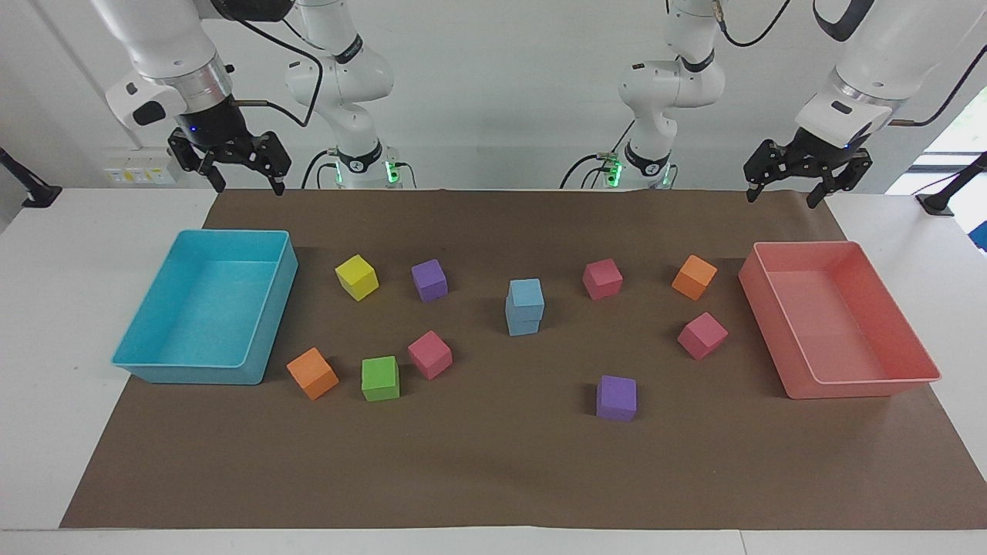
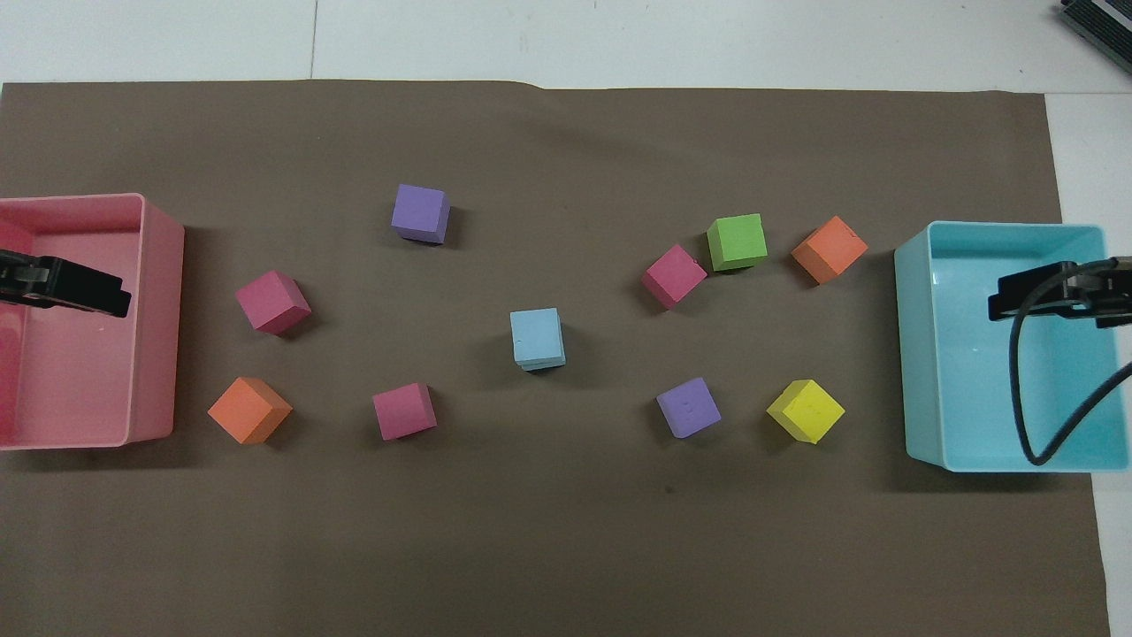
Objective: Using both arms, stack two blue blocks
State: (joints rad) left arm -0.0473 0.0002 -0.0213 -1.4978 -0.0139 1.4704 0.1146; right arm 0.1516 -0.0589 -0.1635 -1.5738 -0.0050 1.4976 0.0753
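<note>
Two blue blocks [image 1: 525,306] sit one on top of the other near the middle of the frame in the facing view, on the brown mat [image 1: 493,462] that covers the white worktop [image 1: 46,347]. The top block is turned a little, so its edges do not line up with the block under it. Nothing touches the stack. The left end effector [image 1: 785,193] hangs in the air at the upper right of the facing view, over the mat's edge close to the pink tray [image 1: 914,362], with its fingers spread wide and nothing between them. The right end effector [image 1: 245,185] hangs at the upper left of that view, above the worktop near the cyan tray [image 1: 193,370], and its fingers are wide apart and hold nothing too. Both trays look bare inside. Other blocks lie around the stack, each one apart from the rest: a yellow block [image 1: 357,277], two purple blocks [image 1: 429,280] [image 1: 616,398], three pink blocks [image 1: 602,278] [image 1: 702,335] [image 1: 429,354], two orange blocks [image 1: 694,277] [image 1: 312,373] and a green block [image 1: 380,378]. In the overhead view, the blue stack [image 2: 538,339] sits in the middle of the frame.
</note>
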